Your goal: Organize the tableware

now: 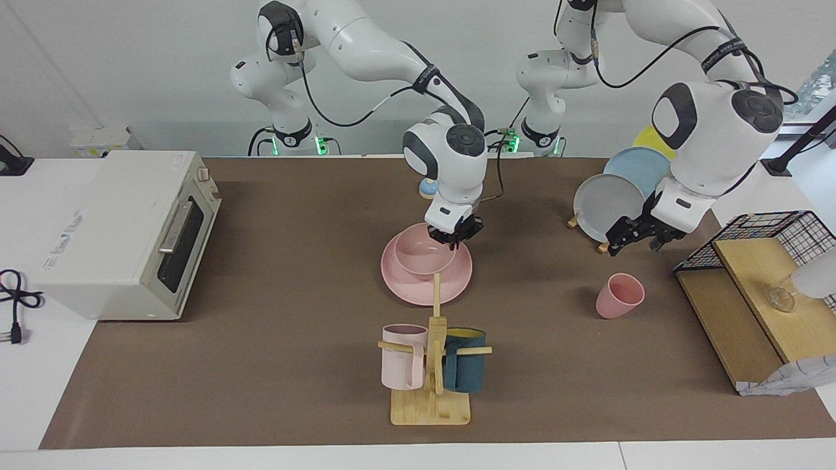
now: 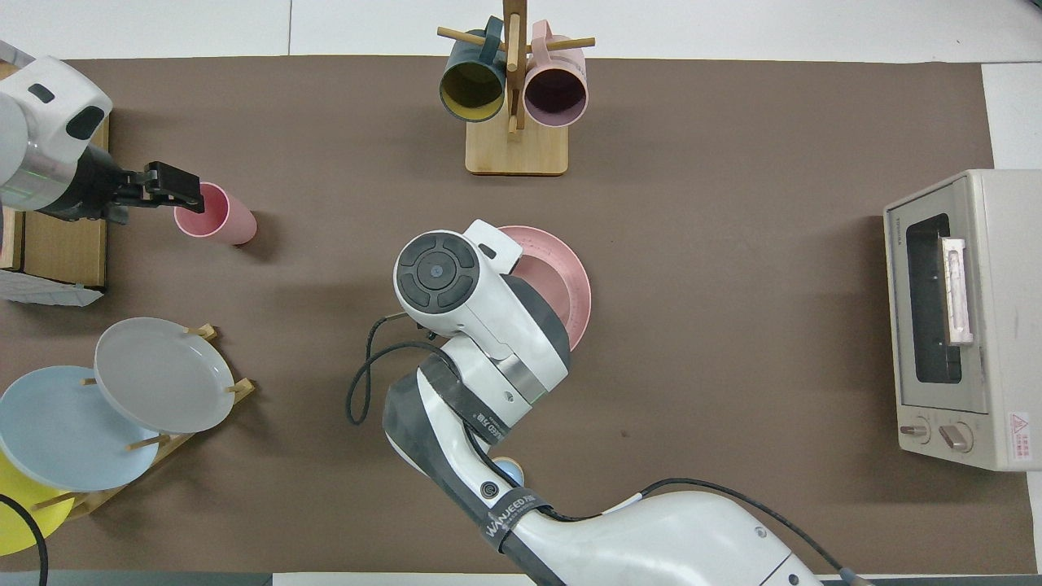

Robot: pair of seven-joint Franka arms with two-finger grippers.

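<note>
Brown desk (image 1: pixel 294 294): pink bowl (image 1: pixel 424 251) sits on pink plate (image 1: pixel 426 274) mid-desk. Right pincer (image 1: pixel 455 236) grips the bowl's rim. Left pincer (image 1: pixel 632 238), fingers apart, hangs above pink cup (image 1: pixel 619 295).

- The bowl (image 1: pixel 424 251) sits on the plate (image 1: pixel 426 282), mid worktop (image 1: pixel 294 365).
- The right hand (image 1: pixel 454 236) is at the bowl's rim on the side nearer the robots.
- The mug rack (image 1: pixel 432 365) stands farther from the robots than that hand, just past the plate.
- The cup (image 1: pixel 618 296) stands on the worktop, well apart from the right hand, toward the left arm's end.
- The left hand (image 1: pixel 632 236) hangs above the cup.
- The oven (image 1: pixel 124 232) is at the right arm's end.
</note>
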